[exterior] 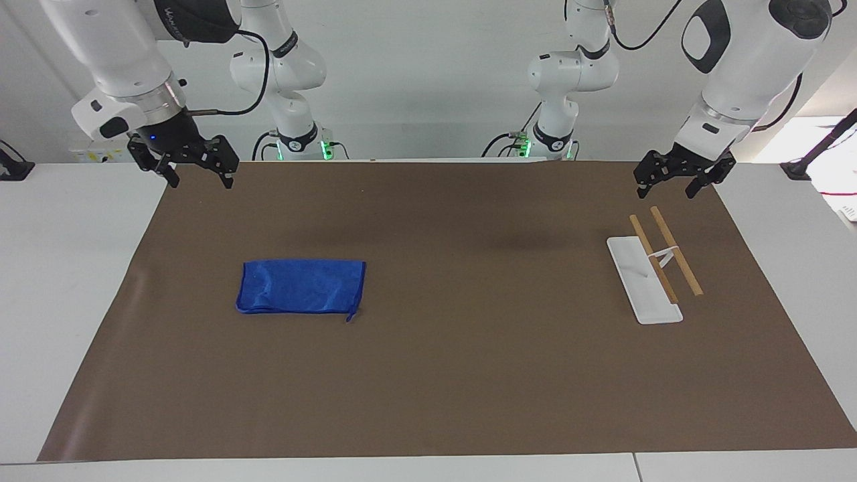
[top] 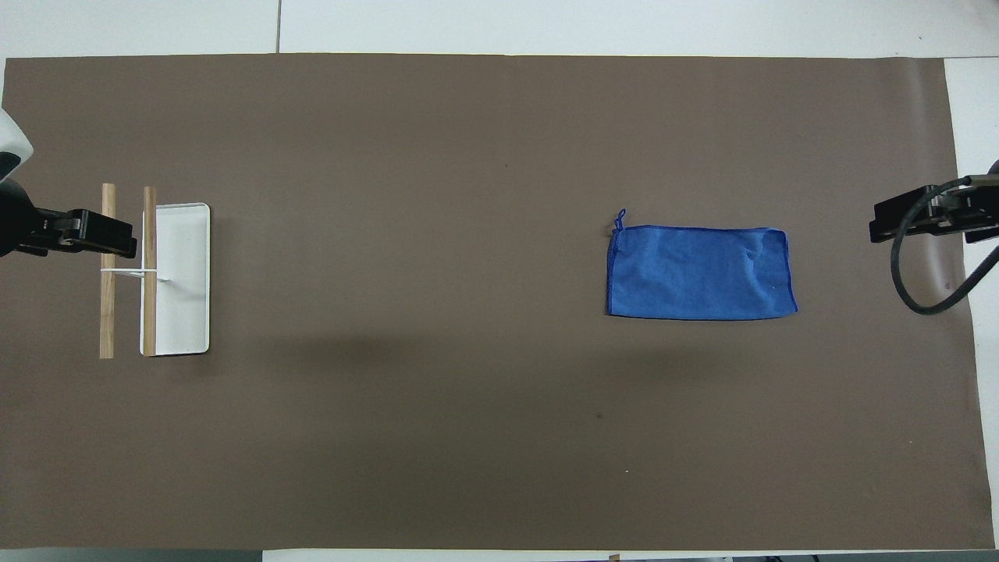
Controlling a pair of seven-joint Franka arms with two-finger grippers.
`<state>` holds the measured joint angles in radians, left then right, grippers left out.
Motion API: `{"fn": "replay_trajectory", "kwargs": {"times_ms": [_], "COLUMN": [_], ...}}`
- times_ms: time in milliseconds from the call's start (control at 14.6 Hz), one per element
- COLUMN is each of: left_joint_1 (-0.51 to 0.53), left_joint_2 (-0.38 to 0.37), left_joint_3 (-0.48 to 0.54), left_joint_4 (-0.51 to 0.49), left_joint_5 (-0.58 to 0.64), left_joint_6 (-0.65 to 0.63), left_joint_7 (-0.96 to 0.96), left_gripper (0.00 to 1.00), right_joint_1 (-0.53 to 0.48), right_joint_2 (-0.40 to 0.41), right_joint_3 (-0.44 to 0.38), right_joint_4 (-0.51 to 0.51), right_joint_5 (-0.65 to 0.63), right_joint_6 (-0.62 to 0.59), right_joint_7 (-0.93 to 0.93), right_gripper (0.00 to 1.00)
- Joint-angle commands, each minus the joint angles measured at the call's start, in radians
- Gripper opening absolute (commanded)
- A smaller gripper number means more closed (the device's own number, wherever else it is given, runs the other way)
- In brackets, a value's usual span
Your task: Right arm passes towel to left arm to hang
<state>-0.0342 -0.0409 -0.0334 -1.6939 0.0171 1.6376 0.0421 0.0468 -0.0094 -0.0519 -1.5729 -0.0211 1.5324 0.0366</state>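
My right gripper (exterior: 199, 175) is hanging empty, jaws wide; the towel (exterior: 301, 286) is lying flat toward my end, long axis running along the table's length, well apart from the left gripper (exterior: 669, 186).

Towel (exterior: 301, 286) bright blue, darker blue hem and corner loop, plain. Mat (exterior: 428, 375) plain dull brown, on a white table (exterior: 73, 281). Rack (exterior: 653, 268), far from the towel: white base, two light-brown wooden bars, thin white stand. Arms white with silver wrist rings; both grippers black, right gripper (exterior: 199, 175) with a small blue light.
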Motion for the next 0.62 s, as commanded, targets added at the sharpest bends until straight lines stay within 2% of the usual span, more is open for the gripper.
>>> {"fn": "replay_trajectory", "kwargs": {"times_ms": [0,411,548], "left_joint_1": [-0.003,-0.003,-0.003], "left_joint_2": [-0.027,-0.027,-0.027], "left_joint_3": [0.003,0.003,0.003], "left_joint_4": [-0.029,-0.027,-0.027], "left_joint_5": [0.020,0.020,0.020], "left_joint_6": [0.008,0.007,0.008], "left_joint_7": [0.005,0.005,0.005], "left_gripper": [1.00,1.00,1.00], "right_joint_1": [0.001,0.001,0.002], "right_joint_2": [-0.026,-0.029,-0.053], "right_joint_3": [0.001,0.006,0.006], "right_joint_4": [-0.027,-0.035,-0.088], "right_joint_5": [-0.007,-0.005,0.000], "right_joint_6": [0.003,0.003,0.034], "right_joint_7": [-0.009,0.003,0.003], "right_gripper": [1.00,1.00,1.00]}}
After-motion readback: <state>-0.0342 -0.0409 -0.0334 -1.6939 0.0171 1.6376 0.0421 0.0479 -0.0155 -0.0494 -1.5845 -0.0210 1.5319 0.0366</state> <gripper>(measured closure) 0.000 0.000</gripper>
